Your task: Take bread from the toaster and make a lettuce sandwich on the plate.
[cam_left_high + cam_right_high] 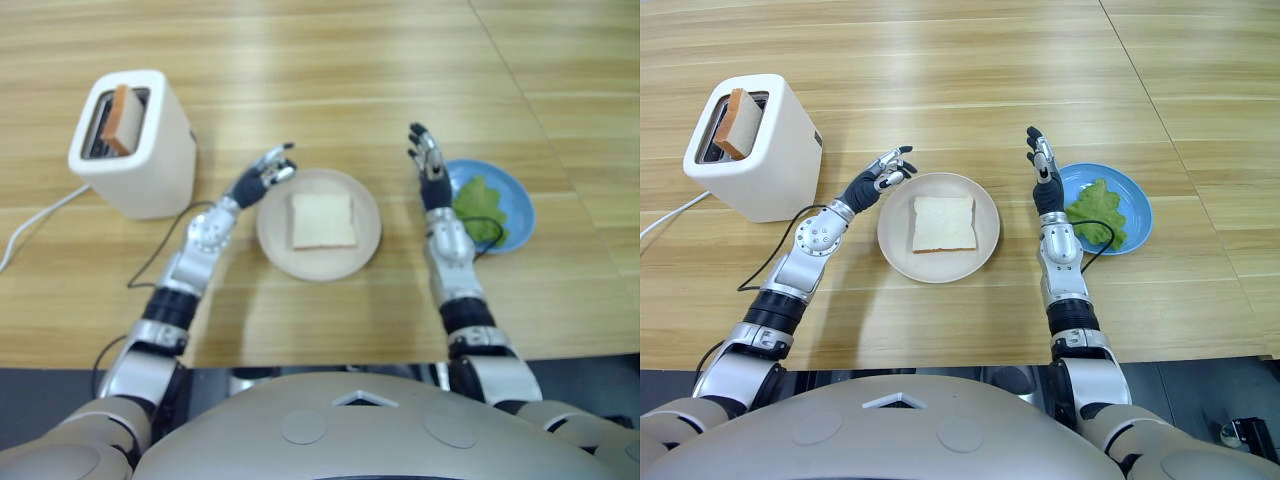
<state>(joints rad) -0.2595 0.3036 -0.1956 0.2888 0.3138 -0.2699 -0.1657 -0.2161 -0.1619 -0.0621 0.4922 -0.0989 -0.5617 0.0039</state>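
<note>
Lettuce (1097,213) next, we judge; right hand (1043,175) and left hand (878,180) hang open, empty; we should lay it centred on bread (943,223).

Both arms are stretched forward, elbows low and near the body. The left arm (790,280) slants up and inward toward the middle, so the left hand (880,175) lies at an angle. Its fingers (898,160) are loosely spread and a little bent, holding nothing. The right arm (1065,300) runs almost straight ahead, the forearm nearly in line with the right hand (1042,170). That hand shows narrow, edge-on, its fingers extended and pointing away from the body — empty too. The two hands sit at about the same reach, well apart.
</note>
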